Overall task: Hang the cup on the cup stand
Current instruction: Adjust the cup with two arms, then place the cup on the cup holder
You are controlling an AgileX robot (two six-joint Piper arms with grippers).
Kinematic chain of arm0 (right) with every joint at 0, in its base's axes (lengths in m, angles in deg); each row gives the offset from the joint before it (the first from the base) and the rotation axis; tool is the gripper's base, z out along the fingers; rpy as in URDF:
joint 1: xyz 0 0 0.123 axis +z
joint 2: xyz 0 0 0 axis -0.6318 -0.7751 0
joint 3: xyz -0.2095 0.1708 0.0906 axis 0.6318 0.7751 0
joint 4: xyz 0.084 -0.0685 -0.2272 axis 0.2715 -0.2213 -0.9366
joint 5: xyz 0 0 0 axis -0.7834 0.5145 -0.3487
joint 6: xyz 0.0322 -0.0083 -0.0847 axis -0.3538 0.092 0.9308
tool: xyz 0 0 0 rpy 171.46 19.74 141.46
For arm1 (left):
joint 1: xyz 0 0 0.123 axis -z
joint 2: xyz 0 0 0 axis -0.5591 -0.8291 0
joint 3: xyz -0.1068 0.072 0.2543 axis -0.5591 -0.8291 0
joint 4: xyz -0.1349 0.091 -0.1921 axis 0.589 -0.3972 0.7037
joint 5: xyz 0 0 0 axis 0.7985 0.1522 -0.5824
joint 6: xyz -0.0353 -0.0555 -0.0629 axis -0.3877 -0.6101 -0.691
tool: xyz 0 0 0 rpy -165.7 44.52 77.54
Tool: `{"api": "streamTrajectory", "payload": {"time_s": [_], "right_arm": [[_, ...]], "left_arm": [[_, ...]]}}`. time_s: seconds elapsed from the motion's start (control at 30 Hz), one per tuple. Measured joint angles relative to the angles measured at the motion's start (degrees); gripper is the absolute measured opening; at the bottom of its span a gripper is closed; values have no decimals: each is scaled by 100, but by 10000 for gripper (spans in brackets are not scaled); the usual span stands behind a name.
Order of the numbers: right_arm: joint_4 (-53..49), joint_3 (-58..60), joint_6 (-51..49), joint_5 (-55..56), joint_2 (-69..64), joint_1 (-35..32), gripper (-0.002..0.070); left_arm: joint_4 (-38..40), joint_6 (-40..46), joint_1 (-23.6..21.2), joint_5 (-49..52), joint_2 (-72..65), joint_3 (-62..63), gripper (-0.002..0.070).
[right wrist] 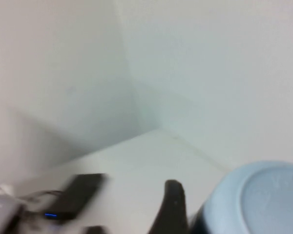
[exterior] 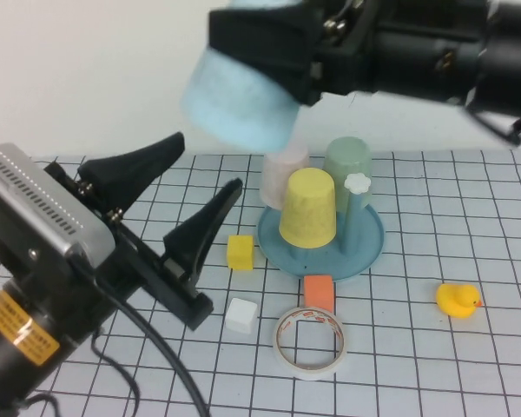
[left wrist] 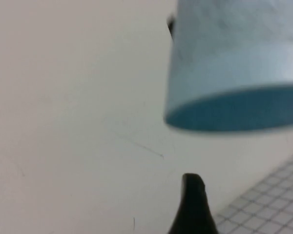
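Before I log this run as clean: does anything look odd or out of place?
Nothing stands out. The right gripper holds the blue cup tilted in the air above the stand, which already carries three cups. The left gripper hovers open beside it.

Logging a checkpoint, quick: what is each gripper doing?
Left gripper: open, empty, high at left.
Right gripper: shut on the cup, raised above the cup stand.

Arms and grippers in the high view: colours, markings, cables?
Left gripper, high on the robot's left: long tapered matte-black fingers on a black bracket, behind a silver perforated camera housing; a black wrist with a yellow lightning-bolt sticker and a black cable looping beneath. Right gripper, at the top of the high view: all-black blocky body with visible screws and cylindrical black links.
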Motion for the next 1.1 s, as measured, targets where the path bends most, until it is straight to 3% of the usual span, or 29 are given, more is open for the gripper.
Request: {"api": "streamTrajectory", "payload": {"time_s": [0.17, 0.27, 0.37, 0.47, 0.73, 1.1], "right_arm": [[-827, -9, 526, 905, 304, 0, 577], [-1051, 128, 538, 1620, 326, 0, 577], [-1083, 330, 538, 2401, 284, 0, 577], [-1083, 474, 623, 3198, 122, 0, 577], [-1051, 518, 1128, 4192, -856, 0, 577], [-910, 123, 1182, 4572, -1979, 0, 577]], "left_arm": [[-158, 0, 0, 1267, 619, -9, 422], [-107, 0, 0, 2360, 1087, -9, 302], [-68, 0, 0, 3663, 1592, -9, 116], [-48, 0, 0, 4907, 2131, -9, 31], [28, 0, 0, 7127, 3048, -9, 0], [42, -54, 0, 7596, 3201, -9, 0]]}}
